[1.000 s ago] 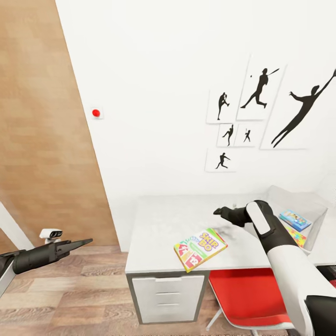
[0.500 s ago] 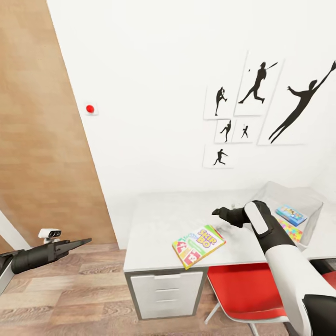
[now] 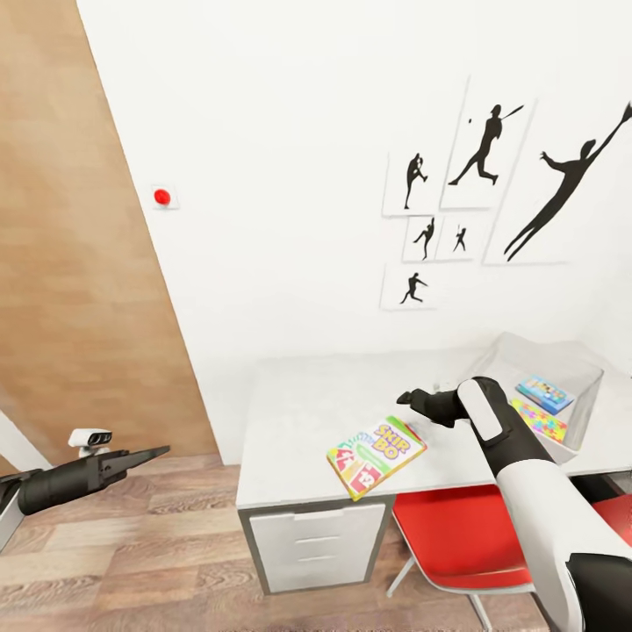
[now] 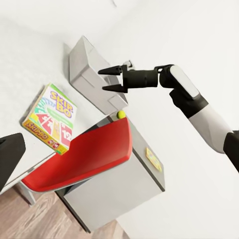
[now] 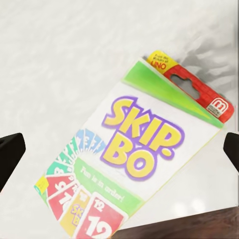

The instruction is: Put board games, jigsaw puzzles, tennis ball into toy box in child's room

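Pale table carries a "SKIP-BO" box marked "UNO".

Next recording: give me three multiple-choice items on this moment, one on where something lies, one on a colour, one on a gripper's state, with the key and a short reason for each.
1. Where does the SKIP-BO box lie?
A. inside the toy box
B. on the table, near its front edge
C. on the floor

2. What colour is the chair seat under the table?
A. red
B. blue
C. grey

3. How is the right gripper?
A. shut on the SKIP-BO box
B. shut on the tennis ball
C. open, holding nothing

Key: 1 B, the head view shows it flat on the pale top, apart from the toy box. 2 A, the seat shows red in the head view and the left wrist view. 3 C, the left wrist view shows its fingers spread in the air above the table, with nothing between them.
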`<state>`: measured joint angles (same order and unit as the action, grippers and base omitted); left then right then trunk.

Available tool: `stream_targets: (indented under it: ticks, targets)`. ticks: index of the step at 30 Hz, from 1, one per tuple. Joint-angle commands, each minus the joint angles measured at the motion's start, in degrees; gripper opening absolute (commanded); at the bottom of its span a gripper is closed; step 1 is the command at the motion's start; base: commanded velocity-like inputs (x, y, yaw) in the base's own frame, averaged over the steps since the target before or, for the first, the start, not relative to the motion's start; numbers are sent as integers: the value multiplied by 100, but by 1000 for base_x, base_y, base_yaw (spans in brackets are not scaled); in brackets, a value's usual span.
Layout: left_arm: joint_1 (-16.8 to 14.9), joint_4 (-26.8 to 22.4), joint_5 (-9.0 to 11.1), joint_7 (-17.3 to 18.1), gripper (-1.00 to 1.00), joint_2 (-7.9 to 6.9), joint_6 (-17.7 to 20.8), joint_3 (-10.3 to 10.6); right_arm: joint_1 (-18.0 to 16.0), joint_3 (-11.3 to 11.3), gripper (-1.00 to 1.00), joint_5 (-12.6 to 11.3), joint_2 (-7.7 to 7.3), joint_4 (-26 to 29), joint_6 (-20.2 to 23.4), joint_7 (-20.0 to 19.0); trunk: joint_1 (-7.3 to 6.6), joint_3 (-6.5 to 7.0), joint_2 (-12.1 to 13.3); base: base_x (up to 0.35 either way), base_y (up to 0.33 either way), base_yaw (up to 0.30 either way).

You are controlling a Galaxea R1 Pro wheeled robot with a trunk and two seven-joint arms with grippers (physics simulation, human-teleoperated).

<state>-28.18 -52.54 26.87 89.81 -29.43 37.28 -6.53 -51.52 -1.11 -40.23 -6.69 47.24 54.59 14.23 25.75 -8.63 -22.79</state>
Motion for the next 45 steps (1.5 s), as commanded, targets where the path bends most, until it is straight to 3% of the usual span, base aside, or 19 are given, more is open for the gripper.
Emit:
stream_targets:
  ticks: [1, 45]
  targets:
    - [-4, -2, 3, 19, 100, -2, 60, -1, -6, -4, 100, -60, 1, 5, 16, 54, 3, -22, -13, 0, 9, -67]
    - [-4, -1, 3, 19, 100, 14, 57, -6, -7, -4, 100, -64, -8, 5, -51, 89, 3, -426, -13, 73, 45, -66]
